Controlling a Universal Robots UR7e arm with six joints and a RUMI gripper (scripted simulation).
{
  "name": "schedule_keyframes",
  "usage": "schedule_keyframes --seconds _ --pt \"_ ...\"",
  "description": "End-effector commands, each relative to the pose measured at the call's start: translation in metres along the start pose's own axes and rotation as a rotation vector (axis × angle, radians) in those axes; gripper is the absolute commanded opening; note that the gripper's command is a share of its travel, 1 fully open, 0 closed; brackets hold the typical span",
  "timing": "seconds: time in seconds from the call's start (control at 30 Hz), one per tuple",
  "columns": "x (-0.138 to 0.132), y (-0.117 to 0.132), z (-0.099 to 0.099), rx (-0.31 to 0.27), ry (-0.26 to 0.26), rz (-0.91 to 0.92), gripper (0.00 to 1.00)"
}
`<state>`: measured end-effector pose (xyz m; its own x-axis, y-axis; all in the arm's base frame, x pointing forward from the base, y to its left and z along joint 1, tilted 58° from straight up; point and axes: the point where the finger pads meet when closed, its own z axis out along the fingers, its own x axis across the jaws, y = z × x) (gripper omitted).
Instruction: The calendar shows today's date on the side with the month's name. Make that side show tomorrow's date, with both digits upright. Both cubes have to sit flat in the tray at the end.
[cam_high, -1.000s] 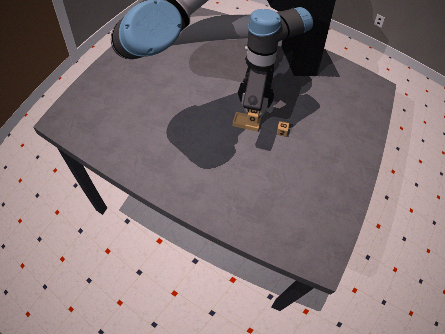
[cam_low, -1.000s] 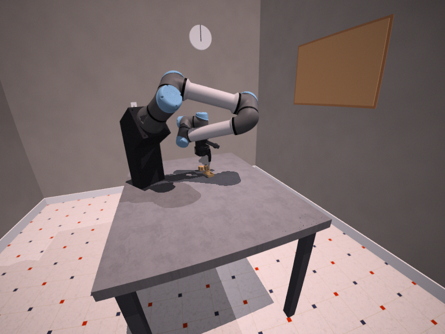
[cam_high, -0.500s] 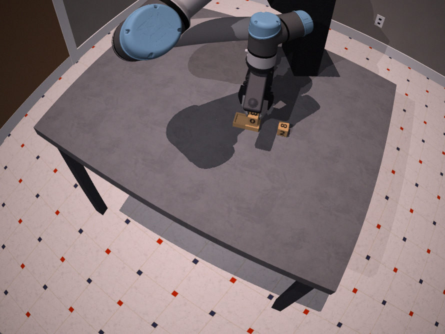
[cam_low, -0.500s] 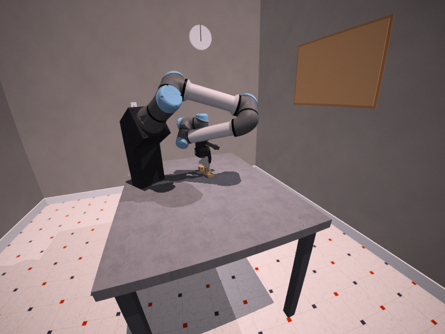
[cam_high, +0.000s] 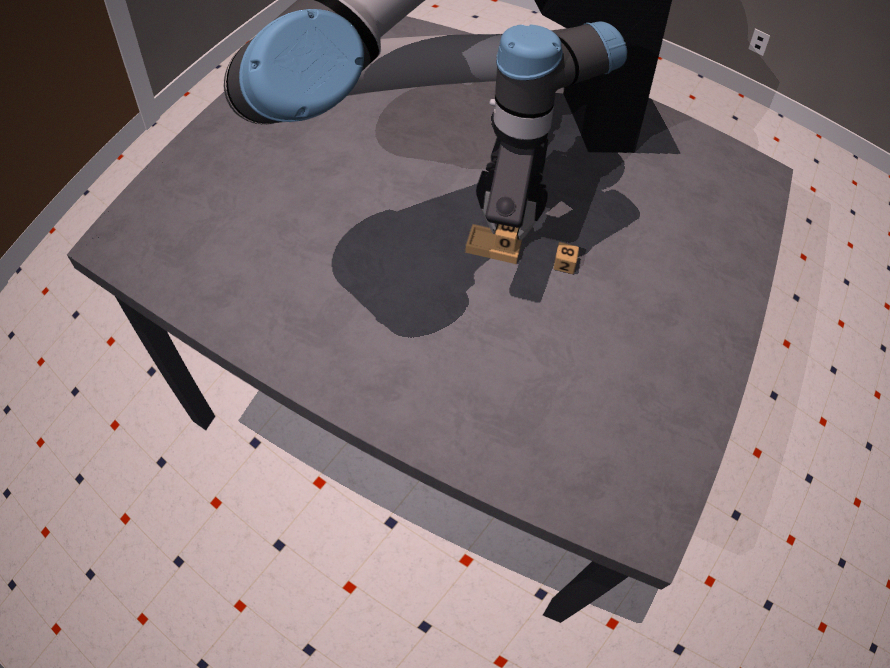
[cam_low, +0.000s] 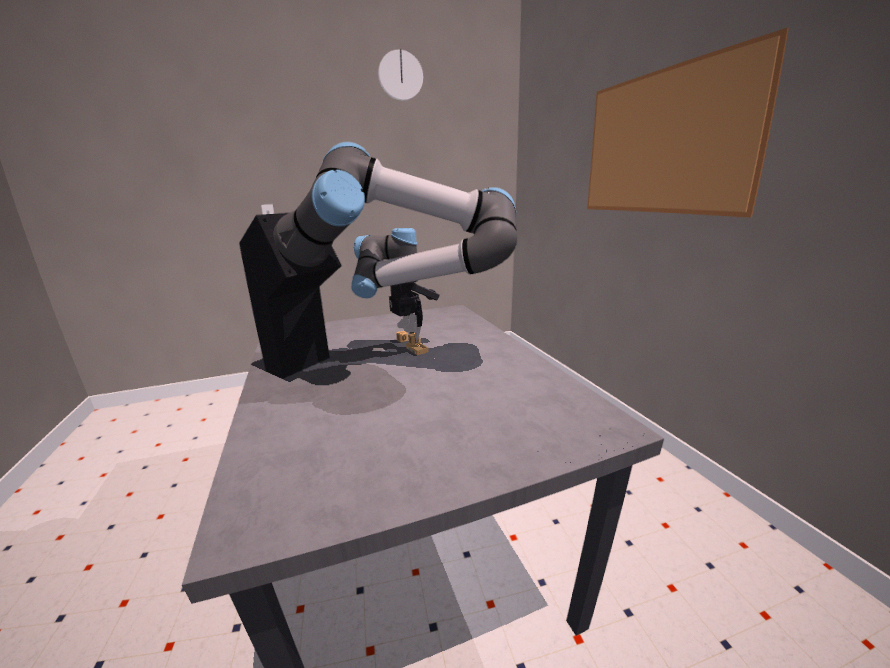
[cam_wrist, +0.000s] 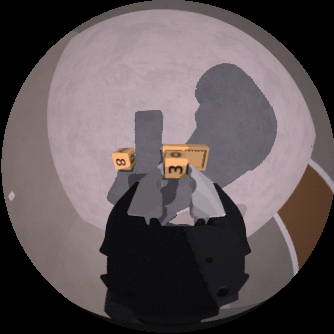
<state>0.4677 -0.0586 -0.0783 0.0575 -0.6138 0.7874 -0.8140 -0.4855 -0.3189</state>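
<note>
"What are the fingers (cam_high: 529, 215) (cam_low: 418, 332) doing?"

"Gripping the held cube (cam_high: 505, 242) (cam_low: 411, 337) (cam_wrist: 176, 169), a squared block in a pale wood colour, with a dark 3 on its upper face and a 0 on a side. It's at the right end of the tray (cam_high: 481, 251) (cam_low: 419, 350) (cam_wrist: 201, 149), as seen from above. Whether its base sits flat, I can't tell."

"And the tray itself?"

"Same woody tone, a shallow oblong with a raised rim. Its left part, from above, has no cube in it."

"Where's the other one?"

"The loose cube (cam_high: 566, 258) (cam_low: 401, 336) (cam_wrist: 123, 160) stands on the worktop (cam_high: 431, 402) (cam_low: 431, 431) (cam_wrist: 125, 75), outside the tray and near its right end. From above I read 8 on top, 2 on the side facing the near edge. A strip of worktop separates them."

"How much room around them?"

"Plenty towards the near edge and the left corner; that mottled, matte grey surface runs broad there. Behind, it's tighter: the black pedestal (cam_high: 618, 86) (cam_low: 276, 302) rises by the far edge, its faces flat and angular."
</note>
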Motion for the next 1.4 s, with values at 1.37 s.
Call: schedule_keyframes --seconds 1.37 --pt "0.0000 -0.0003 0.0090 0.001 0.000 0.000 0.11"
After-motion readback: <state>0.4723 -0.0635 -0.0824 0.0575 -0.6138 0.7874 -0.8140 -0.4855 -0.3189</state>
